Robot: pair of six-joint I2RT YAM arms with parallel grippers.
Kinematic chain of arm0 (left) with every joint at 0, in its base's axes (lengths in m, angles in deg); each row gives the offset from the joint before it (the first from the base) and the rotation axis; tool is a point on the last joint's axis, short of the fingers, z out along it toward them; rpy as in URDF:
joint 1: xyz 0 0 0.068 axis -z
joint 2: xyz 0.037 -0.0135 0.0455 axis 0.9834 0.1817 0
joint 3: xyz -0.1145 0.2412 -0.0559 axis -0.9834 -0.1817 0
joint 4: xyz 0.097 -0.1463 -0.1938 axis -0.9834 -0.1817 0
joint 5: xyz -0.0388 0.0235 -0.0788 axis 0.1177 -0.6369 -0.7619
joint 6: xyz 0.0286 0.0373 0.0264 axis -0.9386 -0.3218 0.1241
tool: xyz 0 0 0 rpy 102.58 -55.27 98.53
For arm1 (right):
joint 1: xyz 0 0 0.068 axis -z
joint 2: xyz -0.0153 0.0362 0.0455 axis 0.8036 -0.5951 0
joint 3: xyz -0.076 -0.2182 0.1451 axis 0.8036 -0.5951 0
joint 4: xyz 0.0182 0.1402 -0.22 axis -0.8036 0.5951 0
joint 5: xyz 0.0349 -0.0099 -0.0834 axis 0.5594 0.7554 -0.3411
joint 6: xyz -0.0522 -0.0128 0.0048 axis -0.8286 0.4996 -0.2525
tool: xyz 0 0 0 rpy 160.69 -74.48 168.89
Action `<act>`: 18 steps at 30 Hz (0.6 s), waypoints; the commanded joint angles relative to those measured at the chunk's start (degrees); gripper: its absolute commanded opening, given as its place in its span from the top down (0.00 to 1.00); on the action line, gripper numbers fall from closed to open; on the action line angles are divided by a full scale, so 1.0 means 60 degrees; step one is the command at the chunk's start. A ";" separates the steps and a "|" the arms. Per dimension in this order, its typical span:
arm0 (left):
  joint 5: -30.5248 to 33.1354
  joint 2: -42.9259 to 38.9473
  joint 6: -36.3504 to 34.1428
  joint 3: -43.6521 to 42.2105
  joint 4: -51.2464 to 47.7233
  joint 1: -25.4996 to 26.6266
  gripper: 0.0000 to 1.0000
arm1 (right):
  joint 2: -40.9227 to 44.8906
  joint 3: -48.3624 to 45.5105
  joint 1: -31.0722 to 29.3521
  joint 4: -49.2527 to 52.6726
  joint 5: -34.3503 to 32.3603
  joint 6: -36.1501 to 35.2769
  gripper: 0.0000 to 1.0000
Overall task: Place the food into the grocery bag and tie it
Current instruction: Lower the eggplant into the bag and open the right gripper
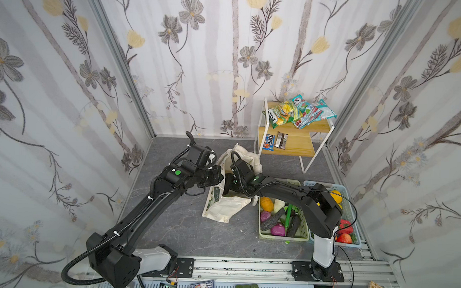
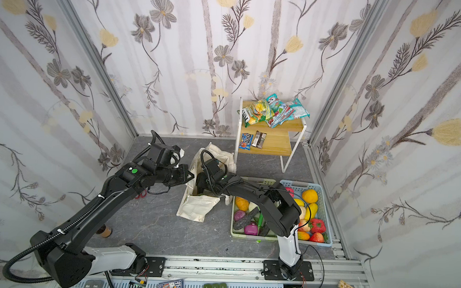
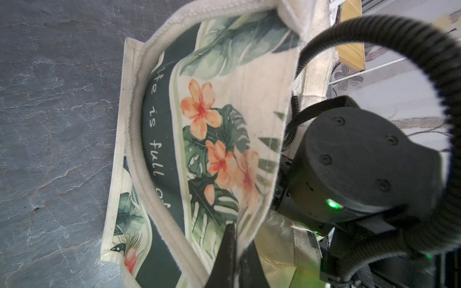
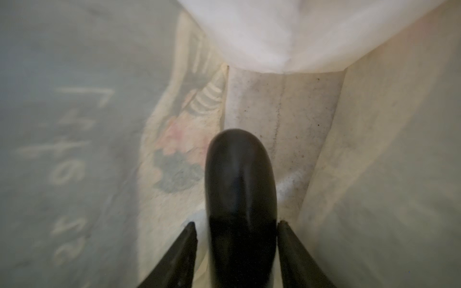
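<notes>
The grocery bag (image 1: 229,208) (image 2: 195,208) stands in mid-floor, cream canvas with a dark green printed side (image 3: 159,129). My left gripper (image 3: 235,227) (image 1: 219,177) is shut on the bag's top edge and holds the mouth apart. My right gripper (image 4: 237,223) is down inside the bag, jaws open. A dark eggplant (image 4: 239,179) lies between its fingers, with a gap on one side. More food sits in the pale green basket (image 1: 281,237): purple onions (image 1: 278,230) and a green stalk (image 1: 289,212). A yellow-green snack packet (image 1: 284,112) lies on the shelf.
A wooden shelf (image 1: 298,145) with a white frame stands behind the bag and carries teal-red packets (image 1: 313,113) and candy bars (image 1: 281,139). A blue basket (image 2: 286,184) of toy fruit sits beside the green one under the right arm. Walls close in on three sides.
</notes>
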 commanded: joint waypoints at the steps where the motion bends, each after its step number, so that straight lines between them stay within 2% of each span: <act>1: 0.0190 -0.0273 0.0133 -0.0138 -0.0142 -0.0115 1.00 | -0.0318 0.0094 -0.0011 -0.0176 -0.0004 0.0328 0.37; 2: 0.0210 -0.0308 0.0134 -0.0156 -0.0191 -0.0179 1.00 | -0.0361 0.0105 -0.0017 -0.0176 0.0043 0.0250 0.33; 4: 0.0275 -0.0366 0.0149 -0.0199 -0.0338 -0.0360 1.00 | -0.0282 0.0090 -0.0015 -0.0220 0.0181 -0.0016 0.17; 5: 0.0276 -0.0384 0.0154 -0.0240 -0.0375 -0.0421 1.00 | -0.0173 0.0092 -0.0033 -0.0222 0.0218 -0.0168 0.14; 11: 0.0232 -0.0414 -0.0057 -0.0479 -0.0380 -0.0817 1.00 | 0.1273 -0.0103 0.0025 0.0183 -0.0056 -0.0942 0.13; 18: 0.0259 -0.0418 -0.0390 -0.0492 -0.0586 -0.1083 1.00 | 0.3591 -0.0686 0.0082 0.0836 0.0281 -0.1737 0.12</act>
